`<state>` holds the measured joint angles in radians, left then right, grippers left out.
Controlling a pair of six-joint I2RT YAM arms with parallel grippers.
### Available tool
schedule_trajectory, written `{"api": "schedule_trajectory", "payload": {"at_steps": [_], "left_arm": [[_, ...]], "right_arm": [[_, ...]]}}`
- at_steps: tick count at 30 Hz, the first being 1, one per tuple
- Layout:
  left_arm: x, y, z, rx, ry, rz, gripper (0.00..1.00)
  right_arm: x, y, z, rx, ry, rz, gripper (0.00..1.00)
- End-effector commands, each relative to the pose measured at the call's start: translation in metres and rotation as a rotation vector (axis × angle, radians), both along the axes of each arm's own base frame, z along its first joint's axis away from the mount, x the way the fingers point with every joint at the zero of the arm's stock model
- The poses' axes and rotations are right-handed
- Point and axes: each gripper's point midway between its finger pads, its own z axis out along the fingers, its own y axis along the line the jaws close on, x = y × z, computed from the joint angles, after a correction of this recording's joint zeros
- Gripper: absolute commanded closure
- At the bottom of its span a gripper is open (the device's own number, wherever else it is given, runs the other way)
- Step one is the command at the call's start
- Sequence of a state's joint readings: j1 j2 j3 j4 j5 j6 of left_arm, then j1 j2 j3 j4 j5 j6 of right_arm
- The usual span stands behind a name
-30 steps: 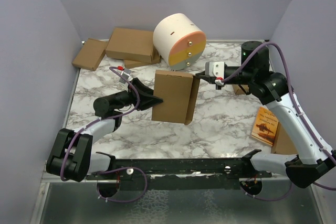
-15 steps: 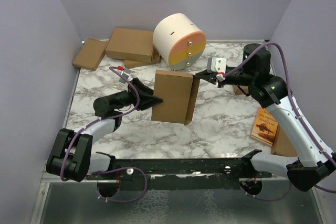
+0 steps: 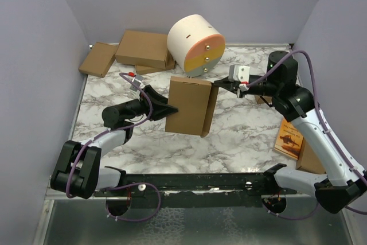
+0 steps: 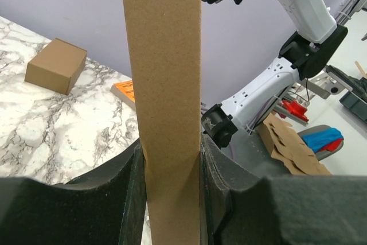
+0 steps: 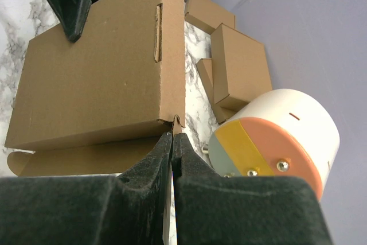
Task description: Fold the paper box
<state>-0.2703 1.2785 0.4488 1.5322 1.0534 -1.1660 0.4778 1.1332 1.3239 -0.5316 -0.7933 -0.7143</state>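
**A:** What is changing since a second ago?

**B:** Only the right arm (image 3: 304, 113) is shifting, its upper joints swinging rightward. The box (image 3: 188, 104) and the left gripper (image 3: 168, 107) are staying put.

**A:** What are you counting?

**B:** One box, two grippers, one white drum (image 3: 195, 44) and one book (image 3: 289, 137). Three cartons (image 3: 143, 48) are sitting at the far left and two more cartons on the right.

**A:** How is the box lying?

**B:** It is hanging above the table's middle, broad face turned to the front. Its long axis is running up and down, and a flap is drooping on its right.

**A:** And the grippers?

**B:** The left one is clamping the box's thin left edge. The right gripper (image 3: 218, 82) is pressing its fingers fully together at the upper right corner.
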Motion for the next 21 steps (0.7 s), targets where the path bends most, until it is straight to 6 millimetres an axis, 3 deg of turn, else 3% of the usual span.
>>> {"api": "schedule_trajectory", "payload": {"at_steps": [1, 6, 10, 21], "left_arm": [[-0.016, 0.005, 0.053, -0.13, -0.286, 0.027, 1.0], [-0.016, 0.004, 0.054, -0.127, -0.293, 0.021, 1.0], [-0.016, 0.004, 0.057, -0.131, -0.296, 0.019, 1.0], [-0.015, 0.005, 0.056, -0.138, -0.269, 0.021, 1.0]], "right_arm": [[-0.013, 0.004, 0.001, 0.0, -0.018, 0.054, 0.99], [-0.007, -0.001, -0.005, -0.002, -0.059, 0.007, 0.99], [-0.014, -0.005, -0.006, 0.053, -0.058, -0.021, 0.99], [-0.025, -0.006, 0.005, 0.168, -0.02, -0.034, 0.99]]}}
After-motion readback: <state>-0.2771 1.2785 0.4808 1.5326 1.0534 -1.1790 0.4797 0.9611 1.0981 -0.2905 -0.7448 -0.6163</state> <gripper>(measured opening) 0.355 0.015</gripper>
